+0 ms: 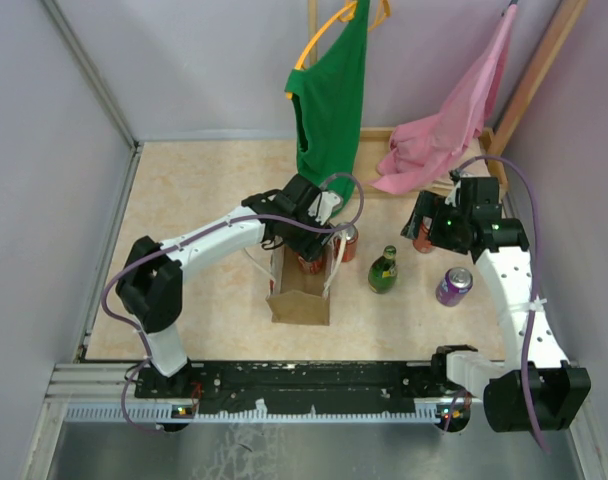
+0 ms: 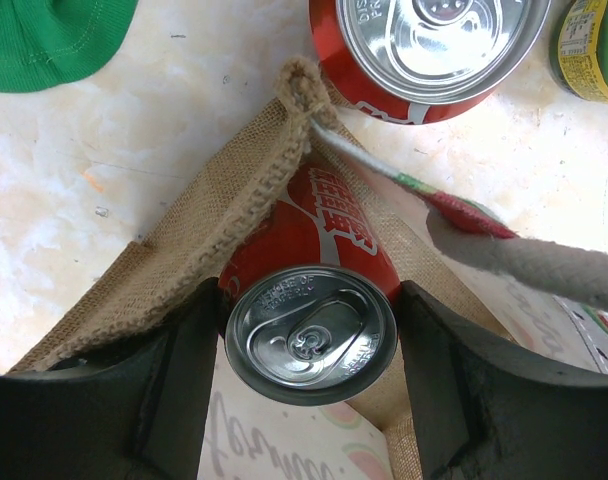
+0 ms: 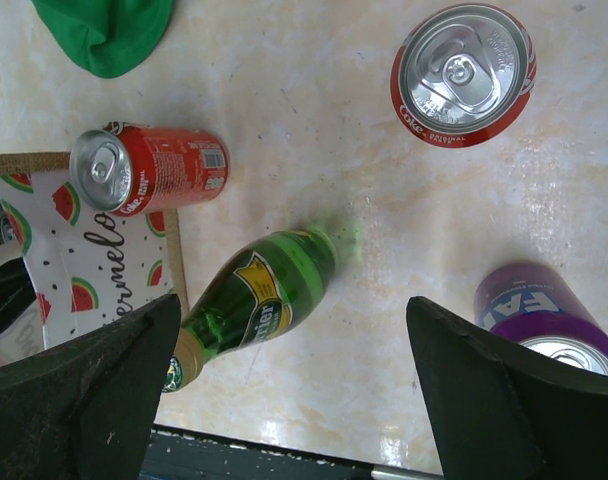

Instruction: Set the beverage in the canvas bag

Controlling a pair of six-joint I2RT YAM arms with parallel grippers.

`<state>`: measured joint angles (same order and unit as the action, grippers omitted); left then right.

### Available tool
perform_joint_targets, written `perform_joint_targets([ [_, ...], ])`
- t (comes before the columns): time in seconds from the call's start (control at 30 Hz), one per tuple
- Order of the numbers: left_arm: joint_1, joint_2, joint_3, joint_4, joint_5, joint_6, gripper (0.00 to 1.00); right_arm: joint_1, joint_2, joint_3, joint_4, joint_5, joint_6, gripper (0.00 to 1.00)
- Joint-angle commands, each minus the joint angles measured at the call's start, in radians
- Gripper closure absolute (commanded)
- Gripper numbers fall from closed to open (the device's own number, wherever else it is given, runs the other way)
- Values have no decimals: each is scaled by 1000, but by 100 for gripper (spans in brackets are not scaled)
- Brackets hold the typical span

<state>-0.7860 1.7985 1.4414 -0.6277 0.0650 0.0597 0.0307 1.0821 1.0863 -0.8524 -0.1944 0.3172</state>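
The tan canvas bag (image 1: 300,298) stands open at the table's middle, with white rope handles (image 2: 524,258). My left gripper (image 1: 310,243) is over its far end, shut on a red cola can (image 2: 309,335) that hangs upright in the bag's mouth, next to the burlap rim (image 2: 219,215). A second red can (image 1: 346,243) stands just outside the bag; it also shows in the left wrist view (image 2: 434,45). A green glass bottle (image 1: 383,270), a purple can (image 1: 454,286) and a third red can (image 1: 422,236) stand to the right. My right gripper (image 1: 436,222) is open and empty above them.
A green shirt (image 1: 332,90) and a pink garment (image 1: 454,125) hang on a wooden rack at the back. In the right wrist view the bottle (image 3: 259,295), the purple can (image 3: 549,320), two red cans (image 3: 462,72) (image 3: 149,170) and the bag's watermelon-print side (image 3: 74,270) show below.
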Motion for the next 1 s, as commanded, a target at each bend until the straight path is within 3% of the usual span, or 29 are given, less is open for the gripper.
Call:
perform_joint_targets([
  [0.0,-10,2,52,47,9,-14,100,7,-22,-4,30,-21,-1,5],
  [0.2,-9,28,64,61,19,-27,97,8,-30,-6,25,-17,1,5],
  [0.33,-12,41,81,60,24,-28,68,8,-35,-7,22,-14,2,5],
  [0.4,-12,39,85,60,22,-26,59,8,-37,-8,23,-15,3,5],
  [0.63,-13,25,85,62,20,-31,40,8,-37,-16,32,-22,10,5],
  [0.8,-13,8,83,63,25,-33,18,8,-36,-16,35,-23,13,5],
  [0.97,-14,-4,83,69,24,-35,8,8,-35,-17,33,-22,15,5],
])
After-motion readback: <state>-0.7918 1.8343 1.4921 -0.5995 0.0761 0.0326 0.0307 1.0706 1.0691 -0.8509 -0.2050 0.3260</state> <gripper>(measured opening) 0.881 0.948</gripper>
